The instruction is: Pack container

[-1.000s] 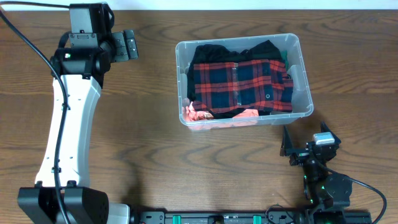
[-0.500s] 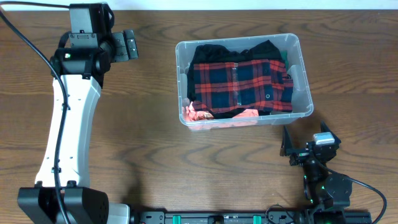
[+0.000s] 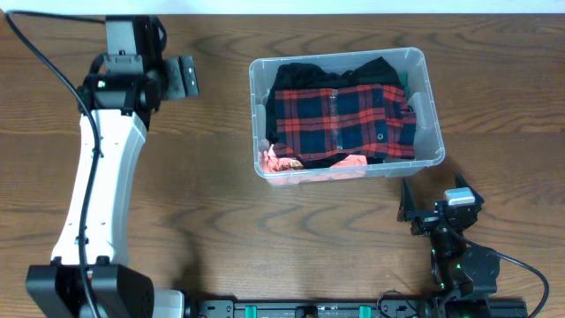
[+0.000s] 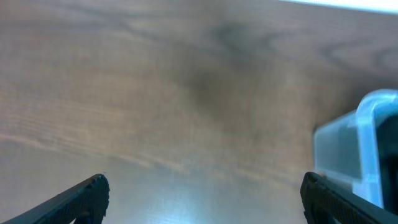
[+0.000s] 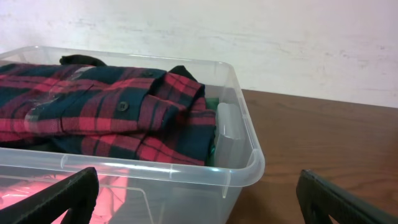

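Note:
The container (image 3: 433, 115) is a clear plastic bin at the table's upper middle, filled with a red and dark plaid shirt (image 3: 340, 119), dark clothes and a pink garment (image 3: 278, 162). It also shows in the right wrist view (image 5: 245, 168) and its corner in the left wrist view (image 4: 367, 146). My left gripper (image 3: 187, 77) is open and empty, above bare table to the left of the container. My right gripper (image 3: 434, 196) is open and empty, low near the front edge, just in front of the container's right front corner.
The left arm (image 3: 93, 177) stretches along the table's left side. A pale wall (image 5: 249, 37) stands behind the table. Bare wooden table (image 3: 265, 238) lies in front of the container and to its left.
My left gripper has shifted a little towards the front of the table. The right arm and the container have not moved.

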`<control>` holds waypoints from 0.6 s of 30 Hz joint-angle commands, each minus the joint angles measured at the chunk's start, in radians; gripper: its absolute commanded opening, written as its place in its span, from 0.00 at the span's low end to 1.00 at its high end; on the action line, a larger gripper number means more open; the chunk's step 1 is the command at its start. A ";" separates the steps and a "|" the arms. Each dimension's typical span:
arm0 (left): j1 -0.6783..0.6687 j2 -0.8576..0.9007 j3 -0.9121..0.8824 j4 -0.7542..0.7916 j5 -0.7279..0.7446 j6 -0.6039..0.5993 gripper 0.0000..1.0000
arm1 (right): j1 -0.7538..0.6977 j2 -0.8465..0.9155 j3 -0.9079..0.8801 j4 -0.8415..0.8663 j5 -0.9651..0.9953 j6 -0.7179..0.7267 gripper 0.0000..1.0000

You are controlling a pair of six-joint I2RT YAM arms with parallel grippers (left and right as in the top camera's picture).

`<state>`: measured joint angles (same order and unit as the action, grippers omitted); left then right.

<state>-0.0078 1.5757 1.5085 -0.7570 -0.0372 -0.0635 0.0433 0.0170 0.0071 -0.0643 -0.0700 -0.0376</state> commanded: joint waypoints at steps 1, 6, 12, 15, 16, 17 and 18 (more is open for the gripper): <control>0.000 -0.085 -0.046 -0.026 -0.009 -0.001 0.98 | -0.006 -0.004 -0.002 -0.004 0.006 -0.013 0.99; 0.000 -0.179 -0.197 -0.023 -0.009 -0.001 0.98 | -0.006 -0.004 -0.002 -0.004 0.006 -0.013 0.99; 0.000 -0.306 -0.433 0.058 -0.003 -0.002 0.98 | -0.006 -0.004 -0.002 -0.004 0.006 -0.013 0.99; 0.000 -0.382 -0.572 0.151 0.004 -0.003 0.98 | -0.006 -0.004 -0.002 -0.004 0.006 -0.013 0.99; 0.000 -0.414 -0.628 0.195 0.013 -0.003 0.98 | -0.006 -0.004 -0.002 -0.004 0.006 -0.013 0.99; 0.000 -0.447 -0.685 0.243 0.029 -0.002 0.98 | -0.006 -0.004 -0.002 -0.004 0.006 -0.013 0.99; 0.000 -0.483 -0.744 0.299 0.044 -0.002 0.98 | -0.006 -0.004 -0.002 -0.004 0.006 -0.013 0.99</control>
<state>-0.0078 1.1675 0.8612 -0.5121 -0.0242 -0.0635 0.0433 0.0174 0.0071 -0.0643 -0.0700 -0.0376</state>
